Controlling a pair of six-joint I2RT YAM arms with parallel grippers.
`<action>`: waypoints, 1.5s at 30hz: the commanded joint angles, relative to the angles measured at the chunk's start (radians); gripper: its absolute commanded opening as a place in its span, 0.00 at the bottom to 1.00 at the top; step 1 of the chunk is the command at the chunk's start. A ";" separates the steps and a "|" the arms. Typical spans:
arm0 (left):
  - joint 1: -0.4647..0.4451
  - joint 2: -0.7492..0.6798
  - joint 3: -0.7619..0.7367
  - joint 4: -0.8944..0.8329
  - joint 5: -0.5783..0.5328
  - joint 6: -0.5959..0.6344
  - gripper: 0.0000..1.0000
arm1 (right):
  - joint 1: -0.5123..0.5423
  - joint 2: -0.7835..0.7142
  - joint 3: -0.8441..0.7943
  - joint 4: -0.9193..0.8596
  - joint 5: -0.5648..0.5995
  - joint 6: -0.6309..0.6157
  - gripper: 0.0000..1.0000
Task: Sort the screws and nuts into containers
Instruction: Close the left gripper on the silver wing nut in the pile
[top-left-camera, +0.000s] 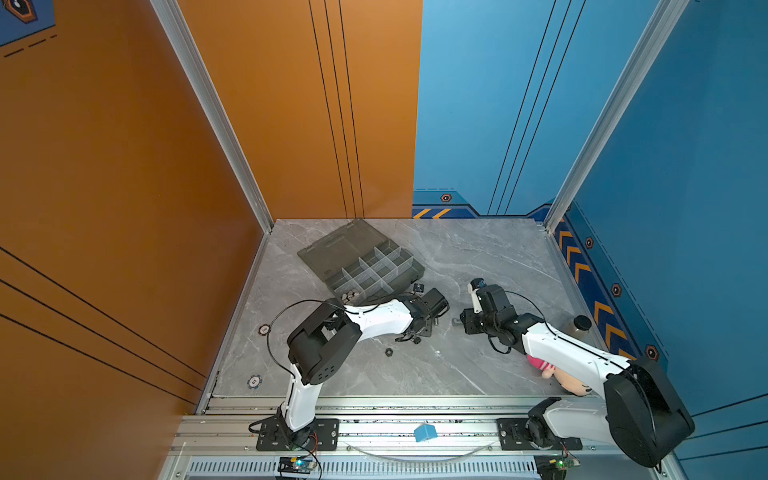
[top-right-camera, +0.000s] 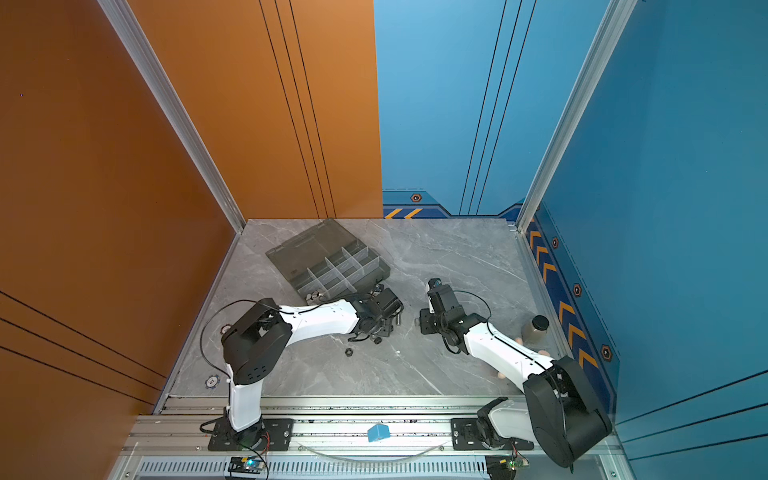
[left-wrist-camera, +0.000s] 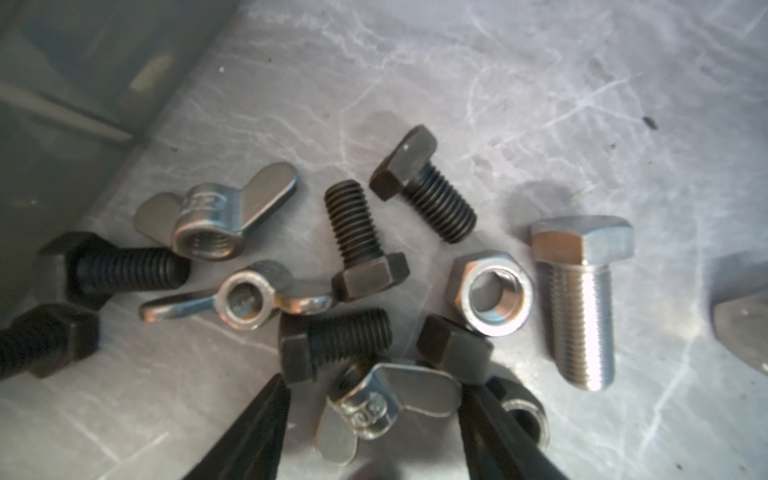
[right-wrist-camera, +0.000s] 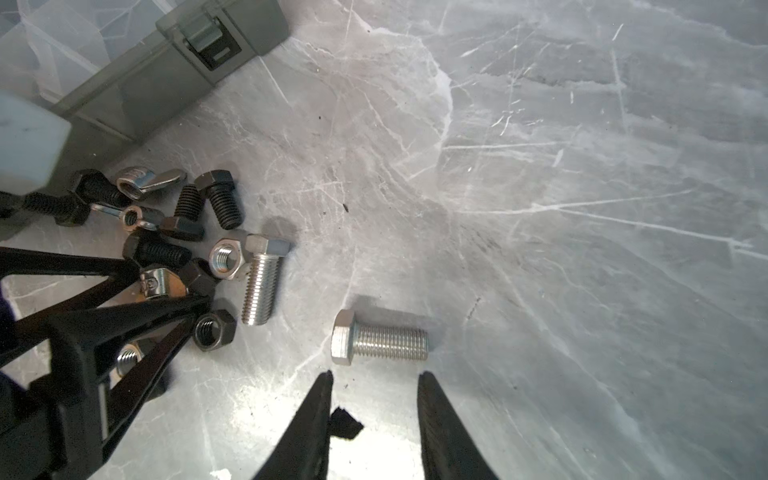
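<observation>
Both top views look steeply down from high above the front rail (top-left-camera: 374, 428), side by side, and take in the whole table (top-left-camera: 478, 257) almost alike. The left wrist camera sits very close over the heap of screws and nuts (left-wrist-camera: 361, 266), looking past the left tool (left-wrist-camera: 374, 380). The right wrist camera hangs farther back (still low over the table), looking past the right tool (right-wrist-camera: 376, 372). It shares that heap and the organizer box (right-wrist-camera: 137, 83) edge with the left wrist view.
</observation>
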 joint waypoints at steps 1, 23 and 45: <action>0.006 0.041 0.023 -0.024 0.039 0.026 0.61 | -0.008 0.004 -0.009 0.022 -0.007 0.015 0.37; 0.005 0.041 0.025 -0.026 0.045 0.074 0.61 | -0.015 0.014 -0.014 0.028 -0.010 0.026 0.37; 0.034 -0.022 -0.057 0.031 0.153 0.302 0.76 | -0.015 0.017 -0.016 0.032 -0.011 0.045 0.37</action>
